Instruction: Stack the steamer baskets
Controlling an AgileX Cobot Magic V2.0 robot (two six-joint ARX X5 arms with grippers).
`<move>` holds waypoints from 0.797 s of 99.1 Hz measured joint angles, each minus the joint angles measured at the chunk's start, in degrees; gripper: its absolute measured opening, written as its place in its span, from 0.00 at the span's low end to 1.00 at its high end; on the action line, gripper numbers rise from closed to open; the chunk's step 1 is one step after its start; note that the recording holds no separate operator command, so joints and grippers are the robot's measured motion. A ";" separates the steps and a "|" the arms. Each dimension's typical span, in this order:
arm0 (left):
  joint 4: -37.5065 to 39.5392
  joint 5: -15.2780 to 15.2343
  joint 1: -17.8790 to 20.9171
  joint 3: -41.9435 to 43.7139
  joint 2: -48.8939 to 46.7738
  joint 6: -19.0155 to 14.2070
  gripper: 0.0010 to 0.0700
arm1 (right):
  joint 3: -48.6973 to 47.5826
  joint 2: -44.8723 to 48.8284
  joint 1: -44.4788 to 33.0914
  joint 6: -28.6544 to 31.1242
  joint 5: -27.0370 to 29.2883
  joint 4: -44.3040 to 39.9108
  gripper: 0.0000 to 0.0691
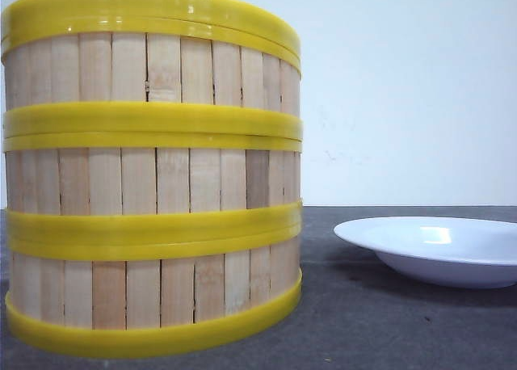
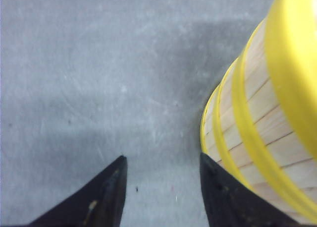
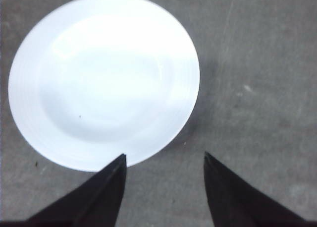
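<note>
In the front view I see the steamer baskets (image 1: 153, 176) already in one tall pile, three high, on the left side of the gray desk (image 1: 371, 321). The top yellow rim looks doubled, so a lid may sit on it, but I cannot tell. A white plate (image 1: 436, 249) sits to the right, apart from the pile. I think the stacking is done, so my job now is to leave it alone.

In the left wrist view, the left fingers (image 2: 163, 192) are spread apart and hold nothing. One black finger tip is very close to the wall of the pile (image 2: 257, 138). I cannot tell if it touches. I would back this arm away slowly so I don't bump the pile.

In the right wrist view, the right fingers (image 3: 166, 192) are spread apart too, with nothing in them. They hang over the desk just beside the plate (image 3: 104, 81).
</note>
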 joint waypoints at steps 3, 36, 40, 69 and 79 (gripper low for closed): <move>0.35 0.00 0.00 0.00 0.00 -0.11 0.38 | -0.04 -0.31 0.02 0.04 0.20 -0.04 0.43; 0.74 -0.02 0.00 0.00 0.04 -1.42 0.14 | -0.04 -0.66 0.02 0.79 -0.44 0.02 0.13; 0.74 -0.02 0.00 0.00 0.04 -1.49 0.07 | -0.04 -0.66 0.02 0.81 -0.52 0.02 0.07; 0.72 -0.02 0.00 0.00 0.04 -1.60 0.01 | -0.04 -0.66 0.04 0.98 -0.39 -0.96 0.01; 0.72 -0.02 0.00 0.00 0.04 -1.60 0.01 | -0.04 -0.63 0.04 0.98 -0.37 0.17 0.01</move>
